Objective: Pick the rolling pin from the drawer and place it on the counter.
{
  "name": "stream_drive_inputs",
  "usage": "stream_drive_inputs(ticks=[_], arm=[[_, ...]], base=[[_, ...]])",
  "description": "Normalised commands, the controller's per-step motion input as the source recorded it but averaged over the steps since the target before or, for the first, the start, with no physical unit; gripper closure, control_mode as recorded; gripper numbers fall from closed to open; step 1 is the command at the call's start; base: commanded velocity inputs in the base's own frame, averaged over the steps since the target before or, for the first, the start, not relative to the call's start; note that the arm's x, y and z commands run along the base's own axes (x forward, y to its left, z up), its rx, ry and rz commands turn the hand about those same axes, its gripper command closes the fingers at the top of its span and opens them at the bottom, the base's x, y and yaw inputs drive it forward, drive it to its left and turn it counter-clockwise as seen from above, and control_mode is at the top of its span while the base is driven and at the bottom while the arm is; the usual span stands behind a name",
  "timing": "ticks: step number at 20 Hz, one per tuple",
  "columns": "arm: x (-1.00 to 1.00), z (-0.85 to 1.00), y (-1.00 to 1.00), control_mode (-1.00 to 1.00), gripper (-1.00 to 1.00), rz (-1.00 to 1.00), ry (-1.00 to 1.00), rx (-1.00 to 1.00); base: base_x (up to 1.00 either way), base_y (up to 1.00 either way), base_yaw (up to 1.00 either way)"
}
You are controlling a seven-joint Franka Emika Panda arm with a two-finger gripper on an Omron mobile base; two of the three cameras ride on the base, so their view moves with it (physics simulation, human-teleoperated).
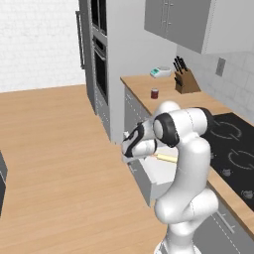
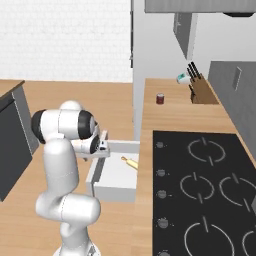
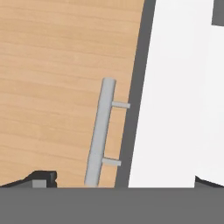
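Observation:
The drawer [image 1: 149, 179] stands pulled out from the grey cabinets, its white inside bare on the near side. At its far side, close under the counter edge, lies the pale-yellow rolling pin [image 1: 166, 158] [image 2: 129, 162]. My gripper [image 1: 130, 155] [image 2: 102, 151] hangs over the drawer's front edge and points down. In the hand view the silver bar handle [image 3: 100, 131] and the drawer front [image 3: 134, 105] lie between my widely spread fingertips [image 3: 42, 179]; the gripper [image 3: 124, 181] is open and holds nothing. The wooden counter [image 1: 144, 85] [image 2: 175, 115] runs along the wall.
A black cooktop [image 1: 233, 146] [image 2: 200, 190] is set into the counter beside the drawer. Farther along stand a red can [image 1: 154, 93], a knife block [image 1: 186, 82] and a small white-teal device [image 1: 160, 72]. A tall oven stack [image 1: 99, 59] rises beyond. Wooden floor [image 1: 54, 163] spreads to the left.

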Motion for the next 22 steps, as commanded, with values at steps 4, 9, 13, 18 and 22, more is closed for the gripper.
stream_drive_inputs(ticks=[4, 9, 13, 18, 22], arm=[[-0.1, -0.26, 0.89, -1.0, -1.0, 0.0, 0.0, 0.01], [-0.28, -0.12, 1.0, -1.0, -1.0, 0.0, -0.01, 0.05], [-0.03, -0.01, 1.0, -1.0, -1.0, 0.01, 0.0, 0.0], [0.0, 0.07, 1.0, -1.0, -1.0, 0.06, 0.01, 0.0], [0.0, 0.73, 0.13, -1.0, -1.0, 0.11, -0.04, 0.0]], base=[[0.0, 0.0, 0.0], [0.0, 0.0, 0.0], [0.0, 0.0, 0.0], [0.0, 0.0, 0.0], [0.0, 0.0, 0.0]])
